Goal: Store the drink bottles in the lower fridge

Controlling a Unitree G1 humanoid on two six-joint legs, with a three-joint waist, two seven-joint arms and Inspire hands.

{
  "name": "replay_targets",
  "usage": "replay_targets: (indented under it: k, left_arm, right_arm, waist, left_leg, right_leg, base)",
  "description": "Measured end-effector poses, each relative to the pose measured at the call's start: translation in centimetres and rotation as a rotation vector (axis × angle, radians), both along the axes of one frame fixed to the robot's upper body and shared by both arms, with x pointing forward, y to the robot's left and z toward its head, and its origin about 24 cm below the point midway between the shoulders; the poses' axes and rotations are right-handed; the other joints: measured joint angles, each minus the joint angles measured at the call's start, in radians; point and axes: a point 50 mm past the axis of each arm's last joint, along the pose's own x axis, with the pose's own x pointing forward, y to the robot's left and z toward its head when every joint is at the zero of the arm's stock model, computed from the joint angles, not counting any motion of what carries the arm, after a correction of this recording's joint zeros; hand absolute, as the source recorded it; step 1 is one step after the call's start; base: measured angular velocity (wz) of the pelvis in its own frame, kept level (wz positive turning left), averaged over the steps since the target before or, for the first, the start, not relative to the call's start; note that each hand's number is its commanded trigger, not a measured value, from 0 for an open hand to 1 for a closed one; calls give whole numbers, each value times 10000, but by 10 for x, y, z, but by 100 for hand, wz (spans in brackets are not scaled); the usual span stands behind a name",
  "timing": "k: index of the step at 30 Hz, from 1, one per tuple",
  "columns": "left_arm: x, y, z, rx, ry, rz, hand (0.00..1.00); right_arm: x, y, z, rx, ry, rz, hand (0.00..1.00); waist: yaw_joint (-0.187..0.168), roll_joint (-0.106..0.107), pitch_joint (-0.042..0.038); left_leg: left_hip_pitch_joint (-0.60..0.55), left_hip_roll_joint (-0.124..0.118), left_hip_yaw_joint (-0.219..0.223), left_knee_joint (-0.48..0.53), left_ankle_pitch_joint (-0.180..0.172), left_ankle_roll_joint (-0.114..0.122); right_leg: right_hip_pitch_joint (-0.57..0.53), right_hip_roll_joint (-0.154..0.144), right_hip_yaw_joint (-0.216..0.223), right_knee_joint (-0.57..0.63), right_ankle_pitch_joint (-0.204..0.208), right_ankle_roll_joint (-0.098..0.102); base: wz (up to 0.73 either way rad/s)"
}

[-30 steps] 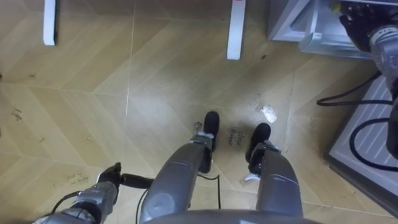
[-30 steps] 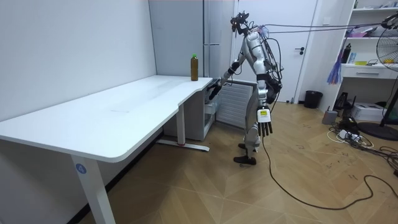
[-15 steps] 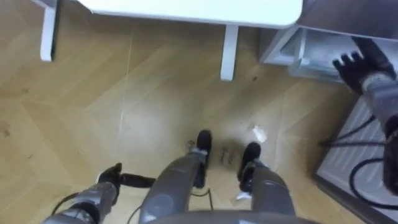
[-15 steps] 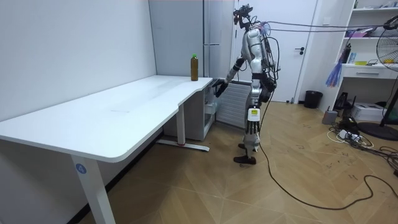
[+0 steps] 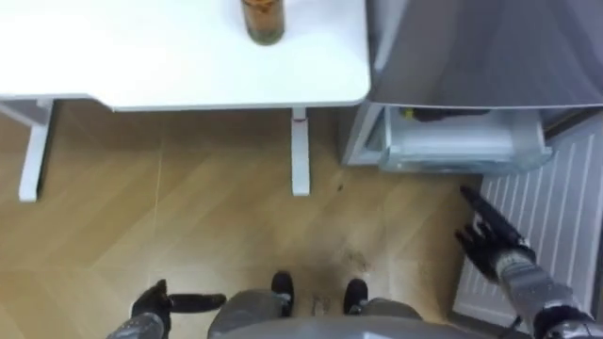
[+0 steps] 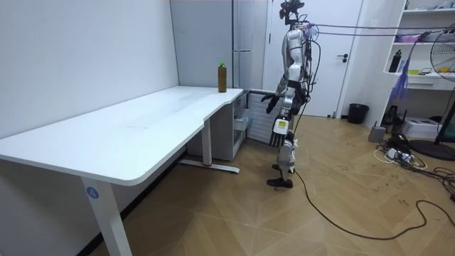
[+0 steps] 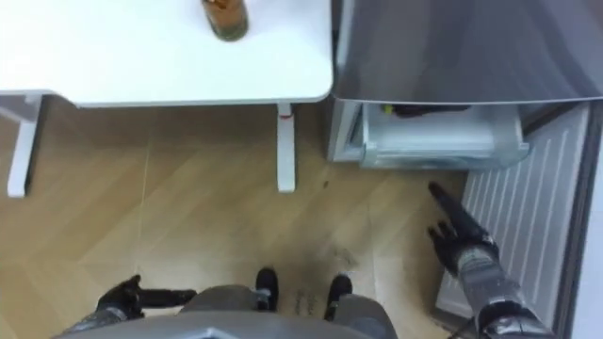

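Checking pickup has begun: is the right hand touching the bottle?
Apart. Left eye view: bottle stands on the table; right hand, open, is far off, near the fridge drawer.

Bright, even indoor light, with only soft shadow beneath the white desk
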Motion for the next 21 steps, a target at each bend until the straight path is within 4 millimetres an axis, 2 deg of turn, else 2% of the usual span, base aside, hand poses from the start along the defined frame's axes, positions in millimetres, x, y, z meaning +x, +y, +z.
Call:
replay_targets:
  k: [4,8,13,16,18,21]
  left_arm:
    - [-5,-1,-1,78,9,345,0]
    - [-12,-2,-1,20,-33,837,0]
    - [-35,2,-2,81,320,1729,0]
    - [-42,3,-3,217,567,1868,0]
    - [-46,4,-4,214,675,2018,0]
    - [-52,3,-4,175,785,2426,0]
  right_arm:
    - [-25,10,-11,256,716,-59,0]
    - [-46,15,-18,226,1335,429,0]
    - [-83,17,-25,-69,2611,1274,0]
    - [-95,20,-28,-24,3172,1588,0]
    - [-102,24,-30,88,3438,1673,0]
    - [-109,29,-32,90,3933,2503,0]
  waist:
    - [-50,-60,28]
    - [-227,-68,24]
    - [-310,-50,35]
    - [-311,-32,43]
    - [-312,-7,77]
    - [-304,-12,92]
  left_leg:
    - [710,5,39,-139,-108,-57]
    - [1043,10,29,-129,-238,-74]
    - [1577,3,32,-165,-465,-93]
    - [1806,0,47,-168,-561,-97]
    - [1949,1,49,-165,-632,-99]
    - [2158,-5,29,-168,-733,-100]
  right_leg:
    - [578,36,141,21,-178,16]
    - [942,44,144,11,-284,24]
    - [1455,44,155,4,-444,61]
    - [1664,48,227,-2,-520,78]
    - [1799,53,242,-7,-570,87]
    - [2104,54,212,-158,-605,111]
  base:
    - [-4]
    - [0]
    - [-3]
    - [-5]
    - [-2]
    - [0]
